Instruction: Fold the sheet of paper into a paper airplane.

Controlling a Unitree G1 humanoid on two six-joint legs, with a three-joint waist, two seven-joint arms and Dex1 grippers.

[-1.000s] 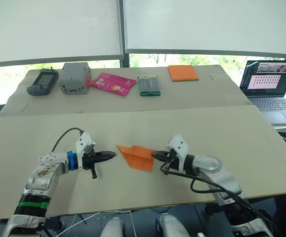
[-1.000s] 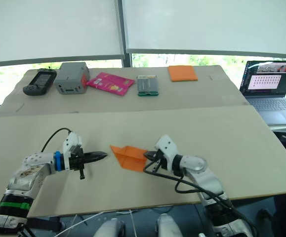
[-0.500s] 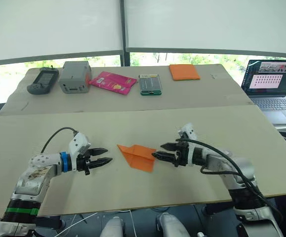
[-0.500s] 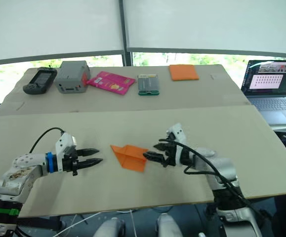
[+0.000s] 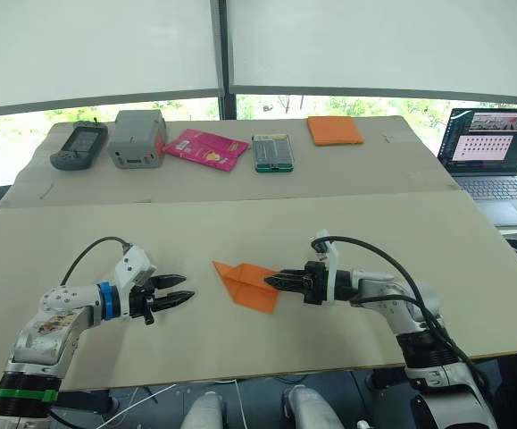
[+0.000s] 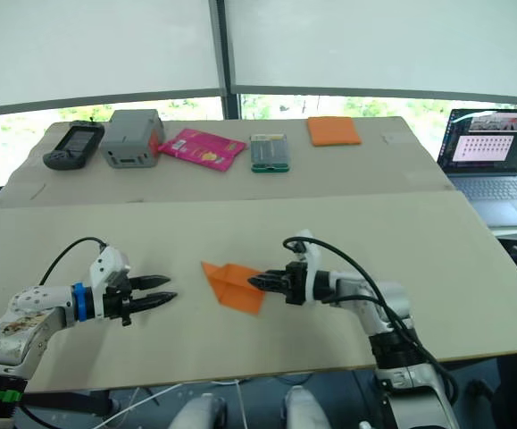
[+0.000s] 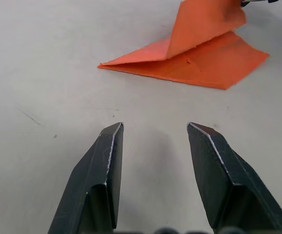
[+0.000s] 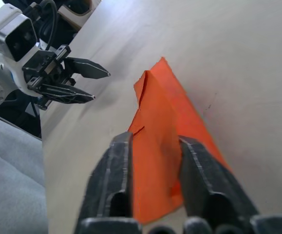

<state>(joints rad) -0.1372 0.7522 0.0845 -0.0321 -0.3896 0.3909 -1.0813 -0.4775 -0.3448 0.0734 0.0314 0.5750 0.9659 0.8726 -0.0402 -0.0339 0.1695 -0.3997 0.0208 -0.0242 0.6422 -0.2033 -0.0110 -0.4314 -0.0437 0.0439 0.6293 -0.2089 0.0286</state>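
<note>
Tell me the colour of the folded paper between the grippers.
Bright orange; the paper airplane shows best in the left wrist view.

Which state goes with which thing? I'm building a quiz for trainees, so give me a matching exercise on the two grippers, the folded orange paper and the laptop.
Things:
1. left gripper
2. right gripper
3. paper airplane
4. laptop

States:
A. one flap raised, rest lying on the table
B. fingers open, apart from the paper
C. screen lit, beyond the table's right edge
D. fingers on either side of the raised flap

Pairs: 1-B, 2-D, 3-A, 4-C

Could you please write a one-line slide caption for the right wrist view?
Right tool closing on the upright flap of the orange paper airplane, with the open left tool waiting apart.
</note>
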